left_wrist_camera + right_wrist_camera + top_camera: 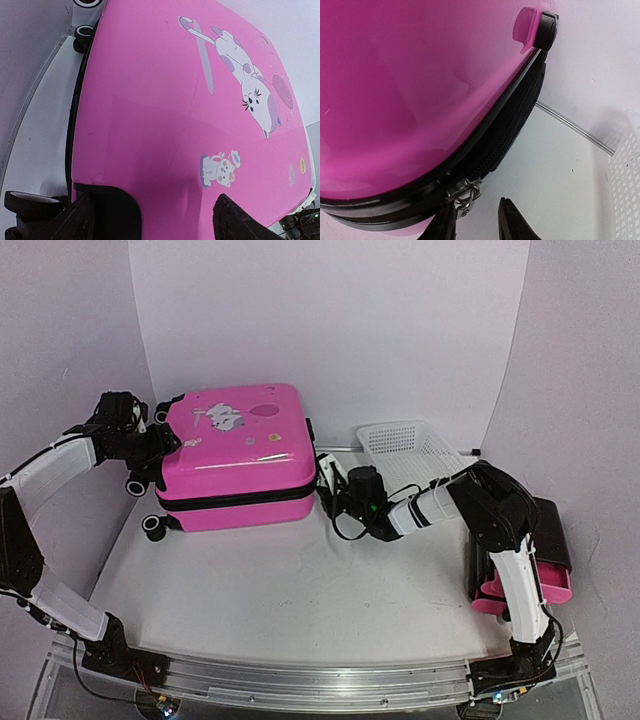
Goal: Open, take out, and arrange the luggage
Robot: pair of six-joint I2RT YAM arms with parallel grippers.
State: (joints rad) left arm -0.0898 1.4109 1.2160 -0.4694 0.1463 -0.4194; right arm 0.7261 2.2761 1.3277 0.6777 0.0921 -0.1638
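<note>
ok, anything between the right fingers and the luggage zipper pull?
Nothing visible. The zipper pull on the luggage hangs right at the tips of the right fingers, which stand apart. The basket sits off to the side, out of the path.

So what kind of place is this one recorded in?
Most likely a robot lab bench, not a home: plain white backdrop panels enclose a white table, an aluminium mounting rail runs along its near edge, and the pink luggage, mesh basket and small cabinet look like staged props.
</note>
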